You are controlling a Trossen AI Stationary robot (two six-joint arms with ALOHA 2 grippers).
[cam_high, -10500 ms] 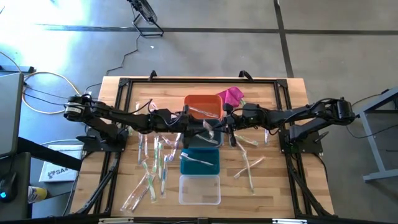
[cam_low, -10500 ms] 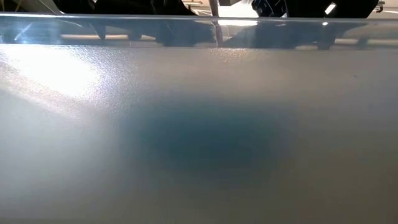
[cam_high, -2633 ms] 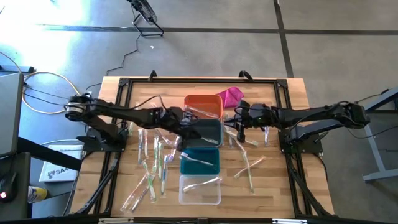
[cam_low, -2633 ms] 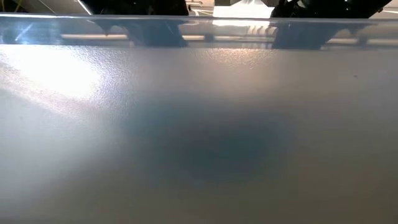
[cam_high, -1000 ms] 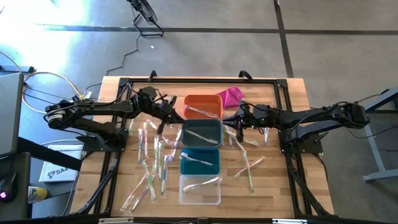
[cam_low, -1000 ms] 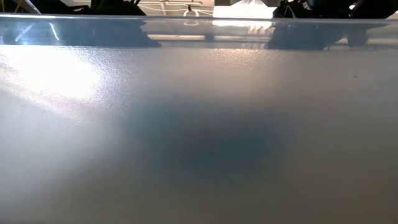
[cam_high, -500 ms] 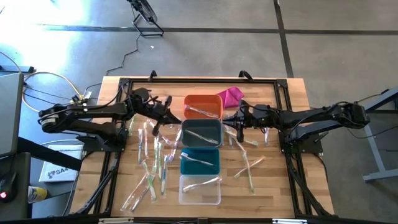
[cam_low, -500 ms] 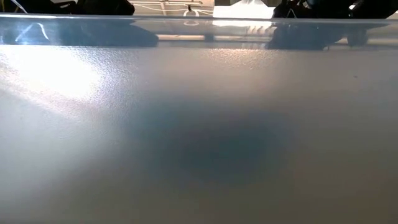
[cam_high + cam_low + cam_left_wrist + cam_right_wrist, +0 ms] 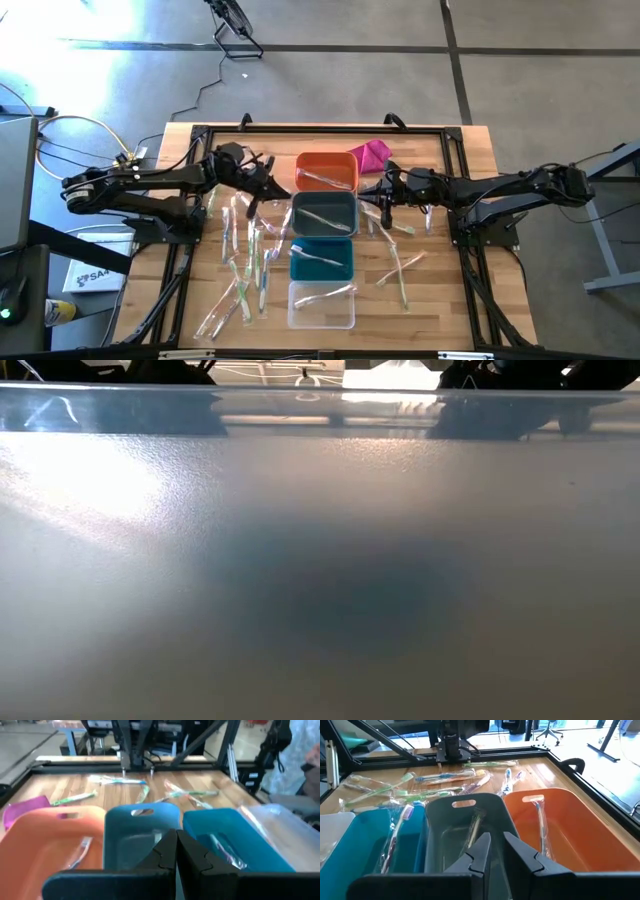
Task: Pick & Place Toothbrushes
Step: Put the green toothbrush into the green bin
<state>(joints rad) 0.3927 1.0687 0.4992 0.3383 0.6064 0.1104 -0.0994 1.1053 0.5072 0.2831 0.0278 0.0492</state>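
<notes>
While left fingers (image 9: 176, 851) press together, right fingers (image 9: 496, 851) stand barely apart, empty.

A grey concrete floor (image 9: 330, 85) surrounds the wooden desk (image 9: 470, 140), crossed by dark seam lines, one running left to right beyond the desk's far edge and one slanting on the right. Strong light makes a pale glare patch on the floor at far left. A thin black cable (image 9: 205, 90) zigzags across the floor toward the desk's far left corner, and pale cables (image 9: 55, 135) loop at the left. A grey metal stand (image 9: 605, 200) sits at the right edge. In the right wrist view, the room beyond shows bright daylight and an office chair (image 9: 547, 730) on wheels. The low view shows little but a blurred grey surface.
</notes>
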